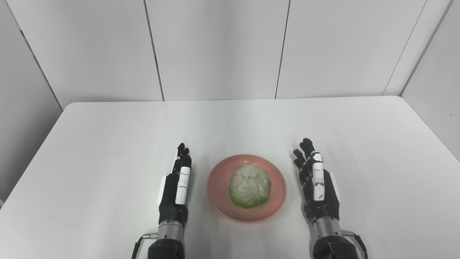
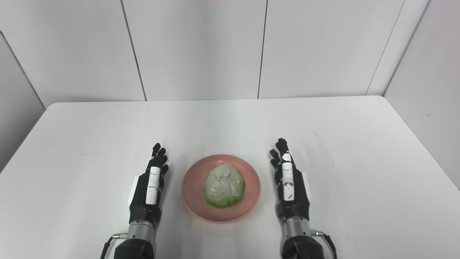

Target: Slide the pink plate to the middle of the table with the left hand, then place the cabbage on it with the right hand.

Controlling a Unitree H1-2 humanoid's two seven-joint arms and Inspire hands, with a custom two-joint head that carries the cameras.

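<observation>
Broadly, the white table (image 1: 107, 118) carries everything; the pink plate (image 1: 219, 201) sits near its middle toward the robot's edge, and the cabbage (image 1: 250, 190) rests on it, slightly right of the dish's centre; both parts of the task look done. Flanking the plate, the left hand (image 1: 176, 190) and right hand (image 1: 318, 187) lie apart from it, fingers extended and holding nothing. What remains, I judge, is only to hold clear; any retreat should go straight back, away from the rim, so the plate stays unshifted.

Two head cameras look down, sharing the whole table (image 1: 107, 144).
</observation>
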